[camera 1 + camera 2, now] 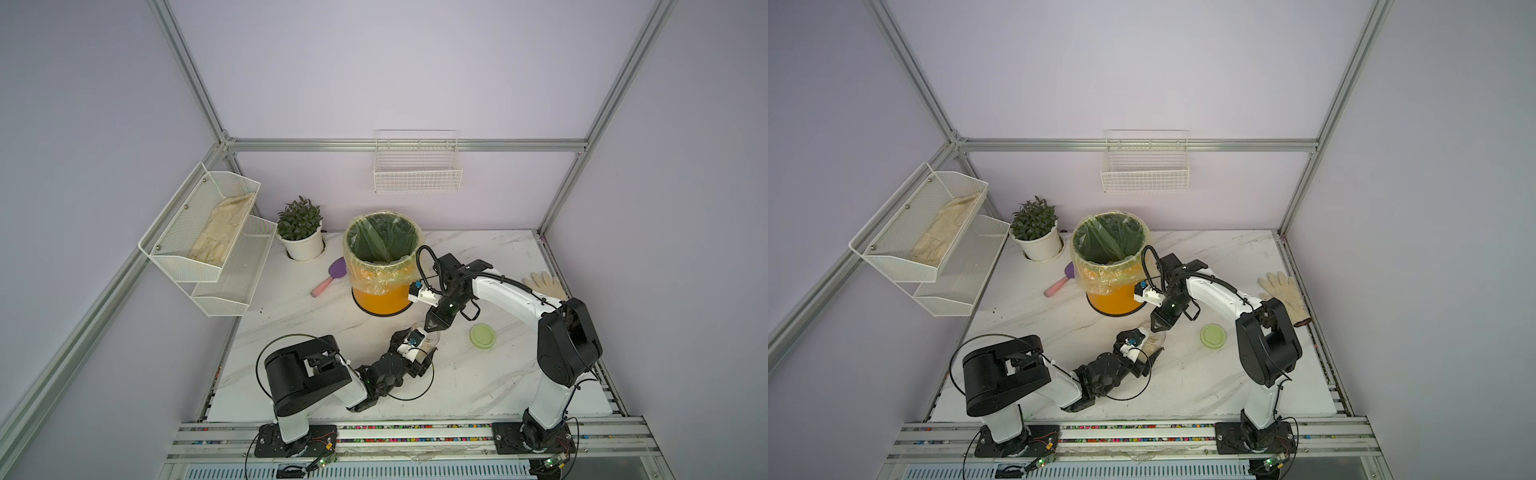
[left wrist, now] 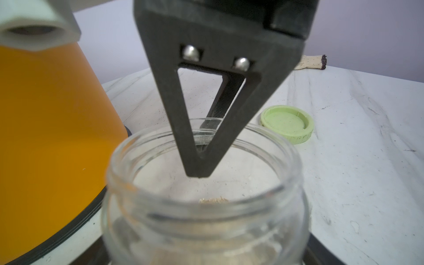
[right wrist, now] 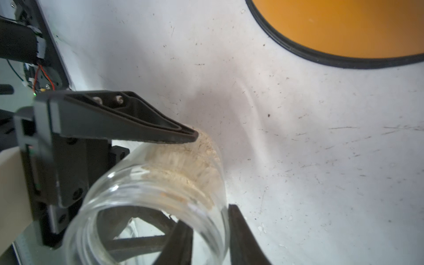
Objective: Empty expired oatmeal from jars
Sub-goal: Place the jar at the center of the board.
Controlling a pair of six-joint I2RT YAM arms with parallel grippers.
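Jar [image 1: 431,335] is held mouth up, long axis vertical, near the orange bin [image 1: 380,297].
Left gripper [image 1: 424,344] jaws clasp its body; right gripper [image 1: 433,328] jaws are closing on the rim, one inside. The right wrist view shows oatmeal [image 3: 190,165] at the bottom; the left wrist view shows the green lid [image 2: 286,124] lying apart.

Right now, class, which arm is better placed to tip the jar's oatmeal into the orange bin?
Probably the right arm: its fingers are closing on the jar rim beside the bin; the left arm merely cradles the body.
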